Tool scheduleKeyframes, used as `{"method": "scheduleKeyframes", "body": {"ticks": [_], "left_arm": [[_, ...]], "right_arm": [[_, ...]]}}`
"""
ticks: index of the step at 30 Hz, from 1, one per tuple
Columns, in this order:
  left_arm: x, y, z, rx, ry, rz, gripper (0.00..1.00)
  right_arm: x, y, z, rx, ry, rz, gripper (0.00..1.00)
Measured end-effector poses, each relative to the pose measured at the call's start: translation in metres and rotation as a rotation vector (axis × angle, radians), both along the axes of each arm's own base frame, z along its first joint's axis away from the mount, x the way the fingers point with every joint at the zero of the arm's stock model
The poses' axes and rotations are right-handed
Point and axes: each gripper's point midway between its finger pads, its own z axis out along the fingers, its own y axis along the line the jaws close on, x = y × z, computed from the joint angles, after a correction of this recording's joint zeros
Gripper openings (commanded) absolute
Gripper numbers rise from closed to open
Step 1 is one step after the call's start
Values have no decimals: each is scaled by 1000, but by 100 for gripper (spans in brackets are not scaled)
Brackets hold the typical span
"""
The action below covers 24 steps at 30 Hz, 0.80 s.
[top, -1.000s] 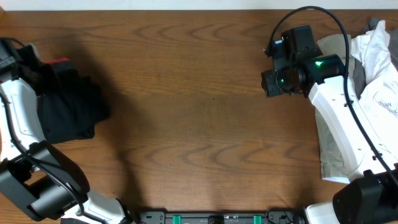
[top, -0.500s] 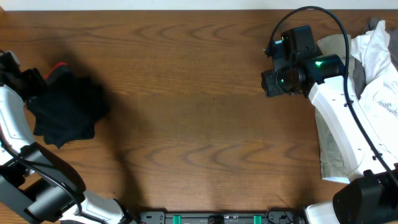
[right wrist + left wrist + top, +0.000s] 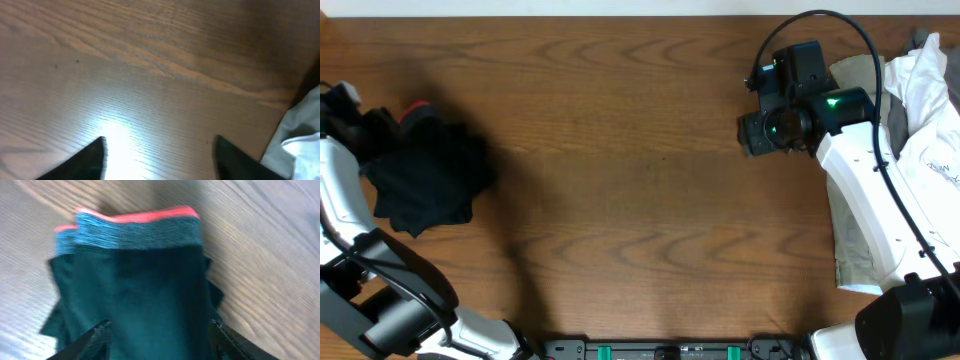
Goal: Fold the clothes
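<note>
**A:** Overhead first. We see the bunched dark navy soft-fabric trousers (image 3: 425,180) at 9 o'clock on the brown wood-grain table (image 3: 620,180). The red edge of the grey waistband (image 3: 417,108) is at the bundle's 12 o'clock.

**B:** Agreed. The left gripper (image 3: 365,128) is at the bundle's 10 o'clock edge, above the cloth. We cannot tell its jaws from up here.

**A:** The right gripper (image 3: 752,133) is at 2 o'clock over bare wood, well apart from the trousers. A crumpled white and khaki-olive fabric pile (image 3: 920,110) lies at 3 o'clock, partly under the white right arm (image 3: 860,190).

**B:** Left wrist view. The trousers (image 3: 150,295) fill the middle, with the waistband (image 3: 135,232) at 12 o'clock, grey with the red trim outermost. The picture is blurred.

**A:** We read the left gripper (image 3: 159,332) as released. Its dark fingers (image 3: 97,337) sit spread at 7 and 5 o'clock with the navy cloth showing between them, not pinched. We cannot tell whether the pads touch the cloth.

**B:** Right wrist view. The right gripper (image 3: 160,152) is also released. Its fingers (image 3: 92,157) are wide apart at 7 and 5 o'clock, with only the table (image 3: 150,60) between them and a glare patch on the wood.

**A:** An edge of the fabric pile (image 3: 300,142) shows at 4 o'clock, near the 5 o'clock finger but apart from it.
</note>
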Motion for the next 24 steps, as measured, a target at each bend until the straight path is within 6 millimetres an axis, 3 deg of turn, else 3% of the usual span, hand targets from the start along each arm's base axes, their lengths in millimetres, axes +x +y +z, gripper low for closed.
{"method": "scheduleKeyframes", "body": {"ticks": [3,7,11,16,19,24], "left_arm": [[14,-32,-1,-19,4,-82,73],[34,-96,-3,-32,20,-236,87],[41,-169,-8,-37,63,-404,98],[39,-252,-12,-14,100,-594,98],[26,-289,-16,-6,139,-684,98],[16,-321,-18,14,163,-761,98]], "right_arm": [[-1,2,0,9,3,7,99],[-1,3,0,16,4,10,99],[1,3,1,26,-2,-3,99],[15,-15,5,61,-32,-111,99],[20,-25,7,70,-44,-156,99],[24,-28,9,73,-61,-173,99]]}}
